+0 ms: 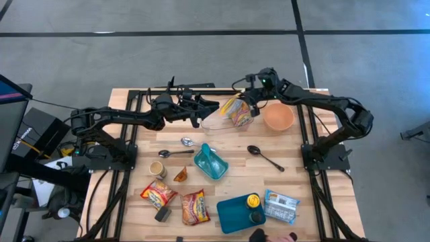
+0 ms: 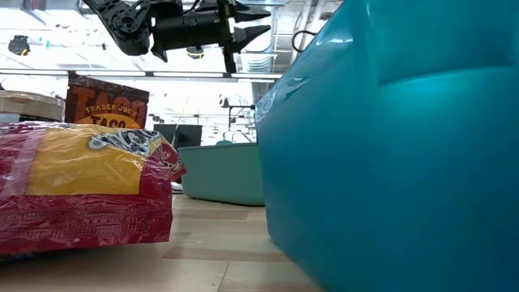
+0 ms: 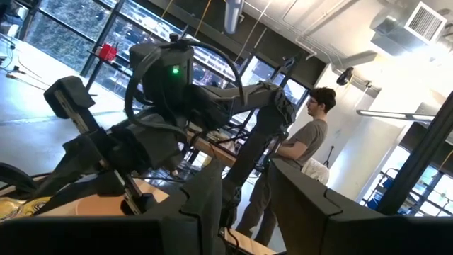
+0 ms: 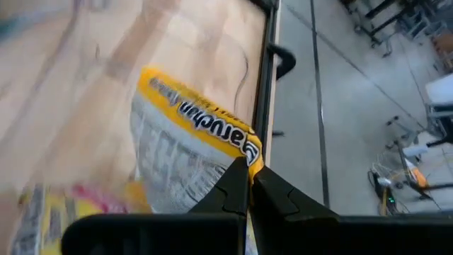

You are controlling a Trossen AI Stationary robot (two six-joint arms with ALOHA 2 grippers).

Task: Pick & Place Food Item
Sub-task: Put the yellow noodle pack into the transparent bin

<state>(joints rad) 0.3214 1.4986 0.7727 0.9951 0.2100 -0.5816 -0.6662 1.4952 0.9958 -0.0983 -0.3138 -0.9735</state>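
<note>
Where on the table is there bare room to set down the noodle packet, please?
Bare wood lies between the black spoon and the right arm's base, and beside the teal container toward that spoon. The front edge is crowded: ramen packets, teal tray. The right gripper holds the noodle packet.

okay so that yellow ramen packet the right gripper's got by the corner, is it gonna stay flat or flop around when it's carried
Probably floppy: the ramen packet hangs from one pinched corner in the right gripper and looks crinkled, so it may swing. It looks light for its size, since a fingertip pinch holds it. The glossy wrapper could slip from so small a grip.
</note>
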